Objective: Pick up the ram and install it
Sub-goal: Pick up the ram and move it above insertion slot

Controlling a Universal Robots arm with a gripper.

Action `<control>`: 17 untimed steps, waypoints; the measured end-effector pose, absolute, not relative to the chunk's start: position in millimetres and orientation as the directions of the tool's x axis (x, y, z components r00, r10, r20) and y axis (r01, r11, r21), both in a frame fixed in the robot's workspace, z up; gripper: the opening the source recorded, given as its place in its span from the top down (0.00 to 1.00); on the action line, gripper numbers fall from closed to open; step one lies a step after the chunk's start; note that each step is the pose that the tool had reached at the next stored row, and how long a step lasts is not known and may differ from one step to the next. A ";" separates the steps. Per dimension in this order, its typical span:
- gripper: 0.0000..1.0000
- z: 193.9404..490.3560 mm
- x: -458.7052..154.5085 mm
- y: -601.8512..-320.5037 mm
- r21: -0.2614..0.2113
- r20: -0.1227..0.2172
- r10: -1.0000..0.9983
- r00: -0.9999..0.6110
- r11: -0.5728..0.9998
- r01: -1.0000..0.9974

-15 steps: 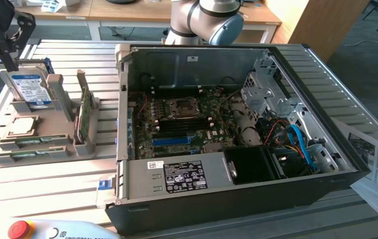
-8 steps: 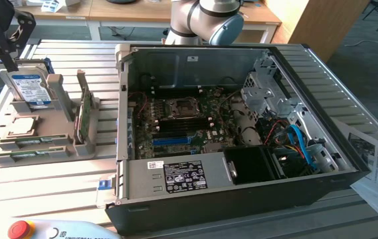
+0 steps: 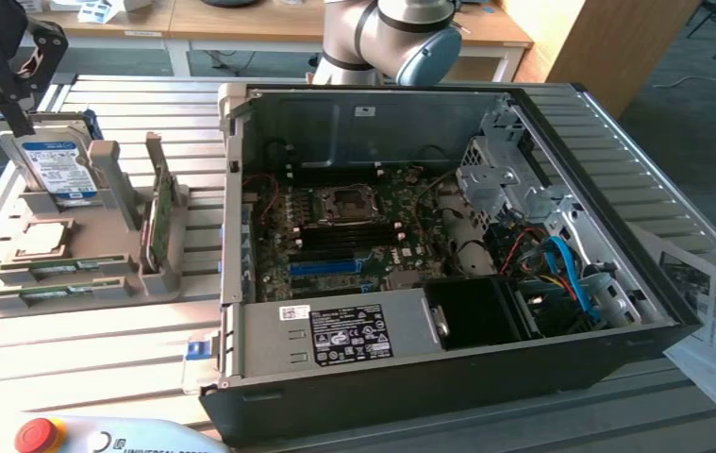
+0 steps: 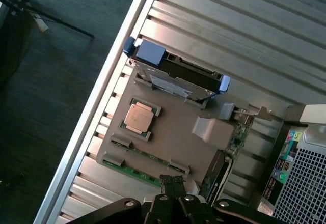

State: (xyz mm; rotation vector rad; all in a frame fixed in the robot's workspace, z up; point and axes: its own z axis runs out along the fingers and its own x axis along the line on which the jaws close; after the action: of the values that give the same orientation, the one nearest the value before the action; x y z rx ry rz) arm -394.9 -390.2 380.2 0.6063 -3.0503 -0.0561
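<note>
Reaching the ram (image 4: 131, 172) well means, I judge, centring over its middle and squaring to its length, since a second stick (image 3: 68, 270) lies just beside it in the grey holder (image 4: 168, 132). The gripper (image 4: 173, 182) hangs above that holder with its fingers together, clamped on nothing. The holder rests on a slatted metal table (image 4: 229, 25) beside the open computer case (image 3: 458, 236). Dark floor lies past the table's edge, with wooden desks (image 3: 244, 24) behind.

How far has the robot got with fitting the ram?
Nothing looks done yet: both ram sticks lie in the grey tray, and the motherboard's slots look empty. The shut fingers hold nothing, hovering over the tray. Picking up and installing remain.
</note>
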 end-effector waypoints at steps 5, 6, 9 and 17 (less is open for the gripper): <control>0.89 380.2 -394.9 -390.2 0.041 0.023 -0.413 -0.911 0.910 -0.412; 0.89 380.2 -394.9 -390.2 0.041 0.023 -0.422 -0.906 0.906 -0.421; 0.89 380.2 -394.9 -390.2 0.041 0.023 -0.451 -0.892 0.892 -0.450; 0.89 380.2 -394.9 -390.2 0.041 0.023 -0.534 -0.845 0.845 -0.533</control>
State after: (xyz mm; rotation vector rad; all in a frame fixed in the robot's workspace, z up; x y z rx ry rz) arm -394.9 -390.2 380.2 0.8635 -2.9847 -0.0517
